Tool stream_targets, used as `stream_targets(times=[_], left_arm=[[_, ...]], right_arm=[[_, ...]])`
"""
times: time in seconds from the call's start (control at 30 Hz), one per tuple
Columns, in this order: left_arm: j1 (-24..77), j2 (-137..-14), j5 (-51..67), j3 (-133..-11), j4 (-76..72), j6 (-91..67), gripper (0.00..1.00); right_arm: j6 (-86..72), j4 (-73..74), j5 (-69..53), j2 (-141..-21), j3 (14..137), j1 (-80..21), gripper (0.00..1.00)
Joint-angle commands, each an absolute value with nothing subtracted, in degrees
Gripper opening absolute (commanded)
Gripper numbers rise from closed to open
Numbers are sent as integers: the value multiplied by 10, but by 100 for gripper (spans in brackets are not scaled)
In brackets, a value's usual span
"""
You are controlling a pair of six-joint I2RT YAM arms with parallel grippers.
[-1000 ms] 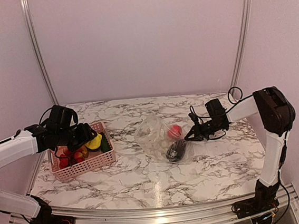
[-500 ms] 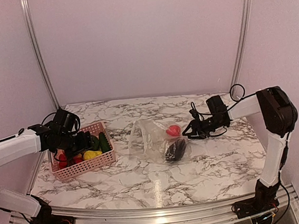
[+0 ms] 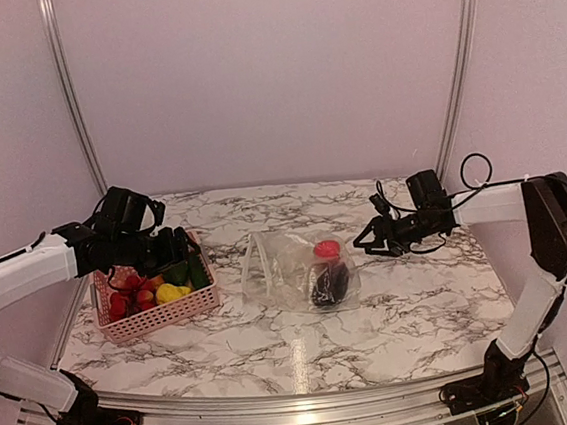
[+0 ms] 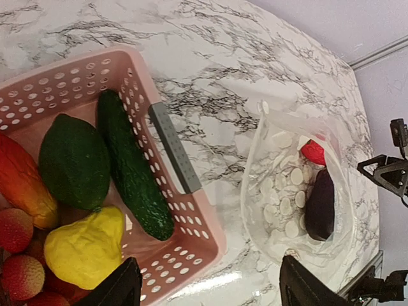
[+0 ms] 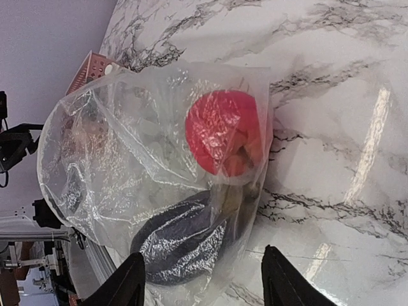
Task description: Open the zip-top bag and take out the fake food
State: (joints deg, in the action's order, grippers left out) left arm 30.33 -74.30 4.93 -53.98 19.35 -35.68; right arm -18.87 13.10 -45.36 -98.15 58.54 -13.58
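Spanning the whole scene, a white marble-patterned table [image 3: 396,332] carries everything. The left arm [image 3: 24,278], white with black joints, reaches in from the left edge over a pink perforated basket [image 3: 163,314]. The right arm [image 3: 555,216] bends in from the right side toward the middle.

The zip-top bag [image 3: 289,267], clear and crinkled, lies puffed open near the table's centre, between the basket and the right gripper, touching neither. One face of it shows pale round spots. The basket sits at the table's left side, near the bag.

The left gripper [image 4: 210,290] hangs over the basket's bag-side edge, its fingers spread wide with nothing between them. The right gripper [image 5: 201,277] hovers just to the right of the bag, its fingers likewise parted and empty.

Two pieces of fake food [image 3: 329,283] rest inside the bag: a red piece [image 5: 223,131] and, touching it, a dark purple piece [image 5: 185,245]. The basket holds a long dark green cucumber [image 4: 134,185], a rounded dark green fruit [image 4: 73,162], a yellow piece [image 4: 86,245], an orange-red piece [image 4: 22,185] and small bumpy red ones [image 4: 16,229].
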Motion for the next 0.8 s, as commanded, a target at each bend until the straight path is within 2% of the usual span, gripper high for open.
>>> stream_targets(times=[0.0, 0.3, 0.5, 0.6, 0.77], left_arm=[[341, -788, 112, -557, 133, -361, 70], [407, -926, 147, -608, 66, -386, 53], [429, -1010, 159, -660, 41, -401, 49], [440, -1051, 160, -690, 36, -407, 48], [461, -1125, 171, -746, 39, -414, 46]], right_arm=[[-206, 131, -486, -933, 528, -133, 59], [-234, 96, -499, -904, 462, -169, 57], [-251, 65, -489, -932, 464, -196, 55], [-244, 68, -476, -953, 478, -205, 49], [-215, 86, -444, -993, 494, -210, 29]])
